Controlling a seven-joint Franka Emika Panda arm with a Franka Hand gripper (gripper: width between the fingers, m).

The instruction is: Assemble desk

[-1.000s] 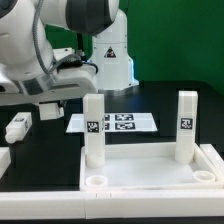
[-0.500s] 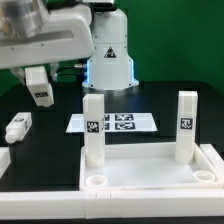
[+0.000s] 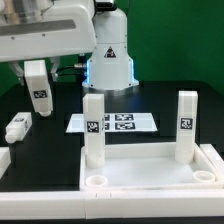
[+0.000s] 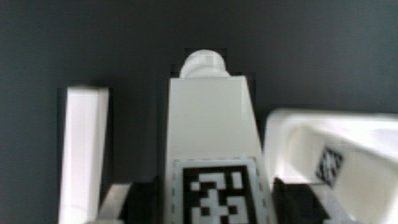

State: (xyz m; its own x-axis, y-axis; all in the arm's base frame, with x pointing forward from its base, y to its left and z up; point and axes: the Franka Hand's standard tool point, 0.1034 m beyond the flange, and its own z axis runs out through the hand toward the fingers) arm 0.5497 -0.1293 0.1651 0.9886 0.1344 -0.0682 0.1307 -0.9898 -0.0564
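Gripper (image 3: 37,68), upper left of frame, is pinching a short white tagged block leg (image 3: 39,95) between part-closed jaws, peg end hanging downward, likely readied for a socket. Large white rimmed plastic desk tray (image 3: 140,172), lower frame, is carrying two upright legs (image 3: 93,128); near-corner sockets (image 3: 97,181) are sitting empty.

The top (image 3: 150,185) and its upright legs (image 3: 93,128) look like smooth white plastic with a faint sheen, as does the held leg (image 4: 210,120) with its matt black-and-white tag (image 4: 222,195), while the table (image 3: 40,165) is matt black and the marker board (image 3: 113,123) looks flat and papery.
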